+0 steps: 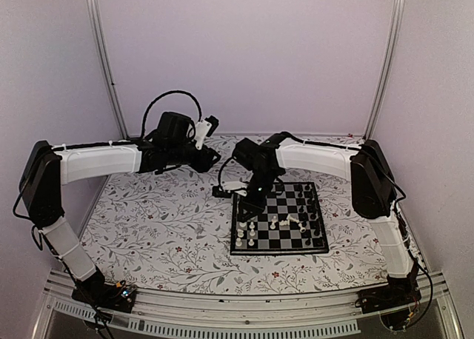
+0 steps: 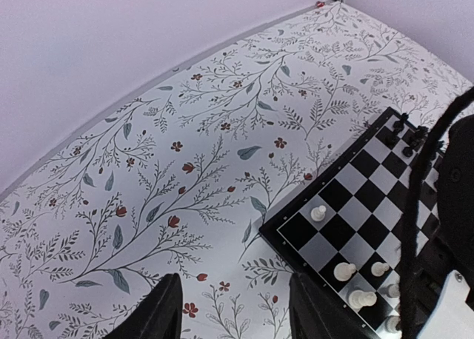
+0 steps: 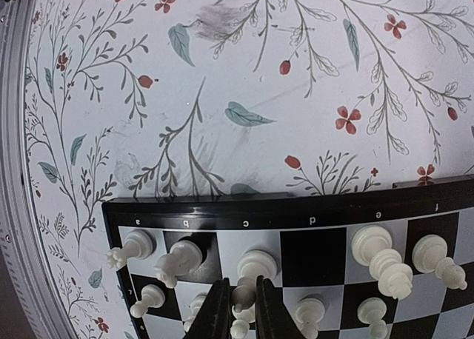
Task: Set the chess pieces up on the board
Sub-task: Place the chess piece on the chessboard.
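- Right gripper (image 3: 241,318) is low over the small black-and-pale checked chessboard (image 3: 222,209). Jaws nearly together astride a tiny white pawn (image 3: 241,296) near the c file; can't tell if clamped.
- Left gripper (image 2: 233,317): jaws apart, empty, over the floral table beside the board.
- Advice: centre the pawn on its square and lift straight up, since neighbours crowd close.
- Border letters read a–f.

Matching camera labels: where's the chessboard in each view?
Top external: chessboard sits right of centre, in the lower half.
Left wrist: chessboard is at lower right, with one corner pointing left.
Right wrist: chessboard runs along the bottom, with its lettered edge uppermost.
Shared landmark: the white pieces standing along one side of the chessboard.
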Robot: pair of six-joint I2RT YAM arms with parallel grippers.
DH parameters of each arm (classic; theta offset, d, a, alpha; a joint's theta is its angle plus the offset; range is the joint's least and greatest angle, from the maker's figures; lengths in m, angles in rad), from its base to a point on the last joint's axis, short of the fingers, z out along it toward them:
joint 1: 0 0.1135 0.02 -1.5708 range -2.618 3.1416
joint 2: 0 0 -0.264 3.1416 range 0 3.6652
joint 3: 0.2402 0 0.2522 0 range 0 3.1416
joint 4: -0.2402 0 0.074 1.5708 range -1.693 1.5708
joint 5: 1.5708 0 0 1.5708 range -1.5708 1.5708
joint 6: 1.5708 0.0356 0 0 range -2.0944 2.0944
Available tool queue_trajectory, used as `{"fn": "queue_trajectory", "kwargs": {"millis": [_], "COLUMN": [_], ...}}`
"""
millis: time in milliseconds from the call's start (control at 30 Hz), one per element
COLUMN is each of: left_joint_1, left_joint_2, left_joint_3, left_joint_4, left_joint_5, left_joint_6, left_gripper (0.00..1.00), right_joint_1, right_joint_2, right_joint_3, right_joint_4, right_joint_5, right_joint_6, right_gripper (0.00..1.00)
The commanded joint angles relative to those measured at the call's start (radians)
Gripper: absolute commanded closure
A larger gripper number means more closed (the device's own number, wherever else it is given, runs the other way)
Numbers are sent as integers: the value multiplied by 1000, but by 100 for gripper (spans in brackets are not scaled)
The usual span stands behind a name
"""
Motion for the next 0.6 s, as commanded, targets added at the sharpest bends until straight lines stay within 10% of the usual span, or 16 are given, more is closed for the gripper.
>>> {"fn": "queue_trajectory", "kwargs": {"millis": [0,567], "left_joint_1": [2,2], "left_joint_2": [-11,-1], "left_joint_3": [22,26], "left_joint_4": [-3,-8], "left_joint_5": [-6,-6], "left_joint_6": [8,8], "left_gripper": [50,49], "right_joint_1": [3,14], "right_joint_2": [12,27], "right_joint_3": [36,42], "right_joint_4": [-1,-8], "right_joint_5": [-23,-30], "right_joint_6": [4,1], "right_gripper": [85,85]}}
